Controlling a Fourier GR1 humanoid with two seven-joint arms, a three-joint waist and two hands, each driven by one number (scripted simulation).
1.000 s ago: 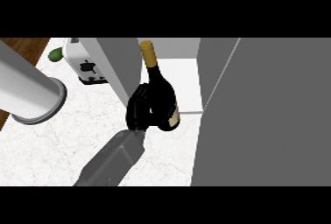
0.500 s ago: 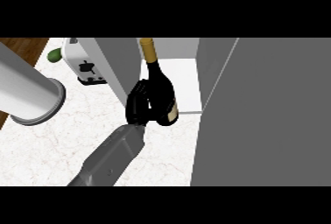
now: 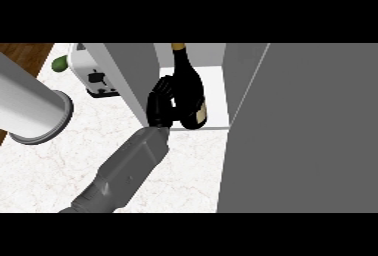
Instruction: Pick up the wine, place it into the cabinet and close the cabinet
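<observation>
Left hand, black, sits just above frame centre w/ fingers curled round the left side of the wine bottle, so it's holding the bottle, not open. Its grey forearm runs down from the wrist to the lower left of the frame, slanting across the counter, which is white marble w/ faint veins. Bottle is dark glass w/ a gold-coloured neck at the top centre of the frame; the neck points to the upper edge and the base is toward frame centre. Bottle's in the cabinet opening, over the white shelf floor, between the grey left wall and the grey panel on the right. Base is near the shelf's front edge; can't tell if it rests on the shelf or is held just above it. Cabinet is open: a big grey door fills the right side of the frame, top to bottom. Upper left, behind the cabinet's left wall, there's a white box w/ a small black mark on it and a green thing just beside it, too small to identify. Thick grey tube w/ a rimmed end comes in from the left edge, mid-height. Strip of wood floor shows in the upper left corner.
</observation>
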